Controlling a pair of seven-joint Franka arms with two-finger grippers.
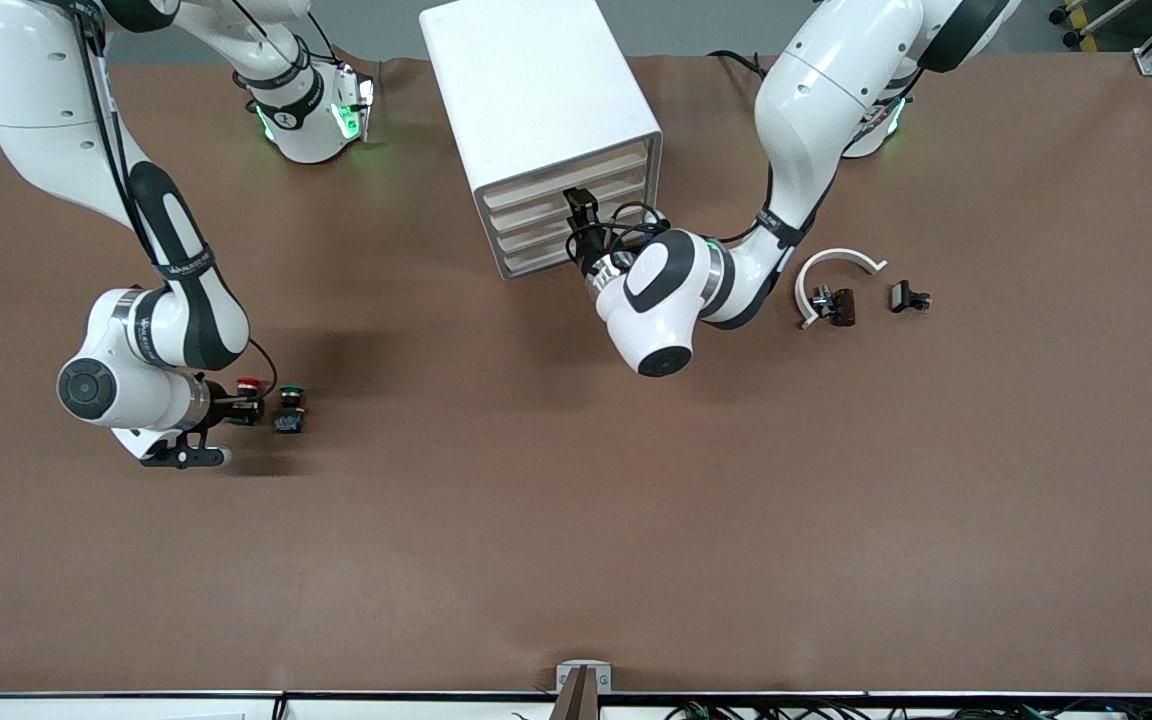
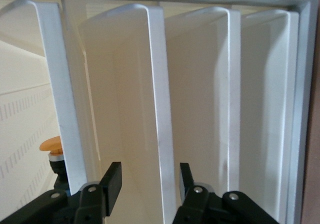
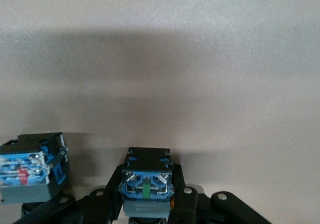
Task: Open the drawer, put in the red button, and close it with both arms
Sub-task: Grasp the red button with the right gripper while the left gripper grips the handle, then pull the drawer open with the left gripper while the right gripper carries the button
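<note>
Looking from the drawer cabinet (image 1: 536, 90) toward the right arm's end of the worktop (image 1: 576, 520), and nearer the front camera than the cabinet, we find the red button (image 1: 249, 384). The right gripper (image 1: 244, 406) has its fingers clamped on it. We see the green button (image 1: 288, 398) just beside it. At the cabinet's front, the left gripper (image 2: 150, 178) has its fingers (image 2: 113, 180) apart, straddling one drawer's front edge (image 2: 159, 109).

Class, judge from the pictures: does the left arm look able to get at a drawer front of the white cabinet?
Probably yes: the left tool straddles a drawer's front edge, with nothing in between.
</note>
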